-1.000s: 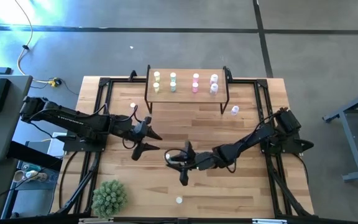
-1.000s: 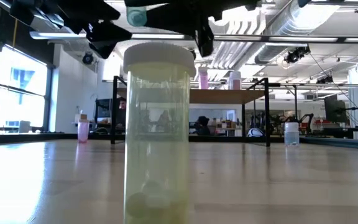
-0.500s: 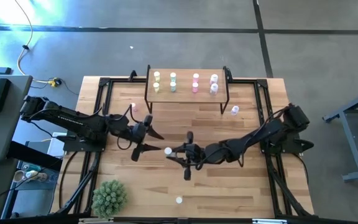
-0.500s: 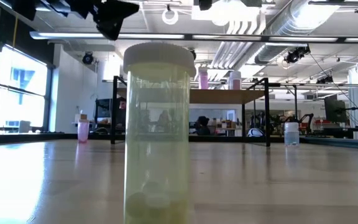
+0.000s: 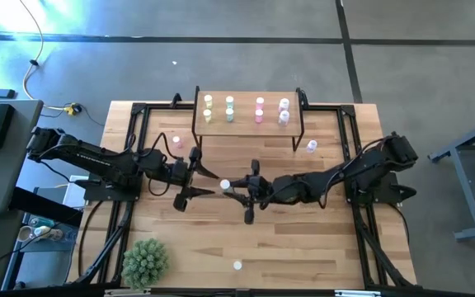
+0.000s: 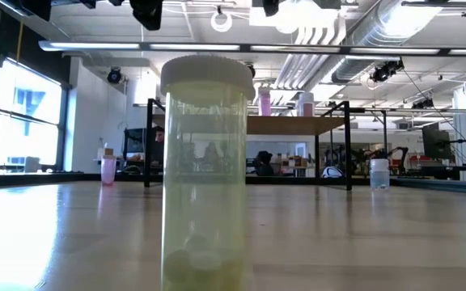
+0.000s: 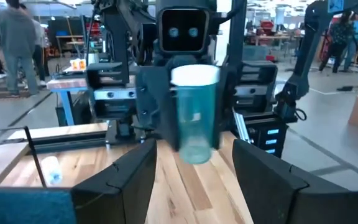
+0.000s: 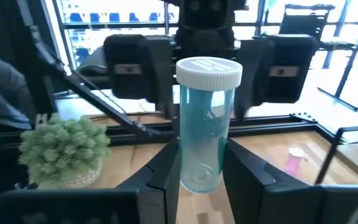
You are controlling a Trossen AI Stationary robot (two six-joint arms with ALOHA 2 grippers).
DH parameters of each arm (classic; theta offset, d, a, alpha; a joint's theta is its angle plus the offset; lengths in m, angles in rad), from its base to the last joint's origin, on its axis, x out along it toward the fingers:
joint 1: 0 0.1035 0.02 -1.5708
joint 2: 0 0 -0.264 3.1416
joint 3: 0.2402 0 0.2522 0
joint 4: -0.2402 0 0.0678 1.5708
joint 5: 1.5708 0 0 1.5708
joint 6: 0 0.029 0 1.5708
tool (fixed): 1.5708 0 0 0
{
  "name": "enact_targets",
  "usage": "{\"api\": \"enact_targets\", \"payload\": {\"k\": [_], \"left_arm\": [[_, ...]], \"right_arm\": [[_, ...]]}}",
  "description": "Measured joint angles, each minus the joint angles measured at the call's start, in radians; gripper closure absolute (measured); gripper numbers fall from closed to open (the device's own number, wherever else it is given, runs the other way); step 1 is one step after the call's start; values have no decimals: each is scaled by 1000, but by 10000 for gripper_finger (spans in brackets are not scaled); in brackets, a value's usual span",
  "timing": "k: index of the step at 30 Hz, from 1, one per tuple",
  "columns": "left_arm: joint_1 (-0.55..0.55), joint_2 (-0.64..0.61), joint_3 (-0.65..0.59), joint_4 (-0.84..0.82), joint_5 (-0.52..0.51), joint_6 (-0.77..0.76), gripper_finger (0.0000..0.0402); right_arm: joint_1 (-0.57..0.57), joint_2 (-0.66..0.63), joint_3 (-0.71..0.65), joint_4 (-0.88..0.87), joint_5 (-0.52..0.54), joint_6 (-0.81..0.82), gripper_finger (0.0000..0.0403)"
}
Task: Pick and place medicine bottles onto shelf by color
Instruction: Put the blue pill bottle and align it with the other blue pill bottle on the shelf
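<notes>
We see the shelf [image 5: 250, 122] at the back of the table [image 5: 303, 247]. In front of the shelf, over the middle of the table, the right gripper [image 5: 234, 190] is closed tight on a blue bottle [image 5: 223, 186] with a white cap. In the right wrist view the blue bottle [image 8: 207, 127] stands straight up, and the two dark fingers [image 8: 166, 171] press on its lower part from both sides. The left gripper [image 5: 199, 181] is just beside the blue bottle, on the side of the shelf's left legs. Its fingers [image 7: 126, 177] are spread wide and hold nothing. In the left wrist view the blue bottle [image 7: 196, 112] is right ahead of those open fingers. On top of the shelf stand small bottles in rows: yellow ones [image 5: 208, 101], green ones [image 5: 229, 104], pink ones [image 5: 259, 106] and pale purple ones [image 5: 284, 106]. One pale bottle [image 5: 311, 146] stands on the table near the shelf's right front leg. A pink bottle [image 5: 176, 142] stands on the table near the shelf's left front leg. A yellow bottle [image 6: 206, 170] stands far in front of the shelf, near the table's front edge. A green plant [image 5: 145, 261] sits far from the shelf, at the table's front left corner.
</notes>
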Motion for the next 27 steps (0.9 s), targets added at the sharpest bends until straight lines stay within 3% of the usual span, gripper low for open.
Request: {"api": "enact_targets", "payload": {"k": [8, 27], "left_arm": [[0, 0, 0, 13, -48, -45, 200], [0, 6, 0, 20, -50, -76, 200]], "right_arm": [[-29, 17, 0, 36, -1, 6, 312], [-57, 116, 0, 217, -56, 25, 312]]}}
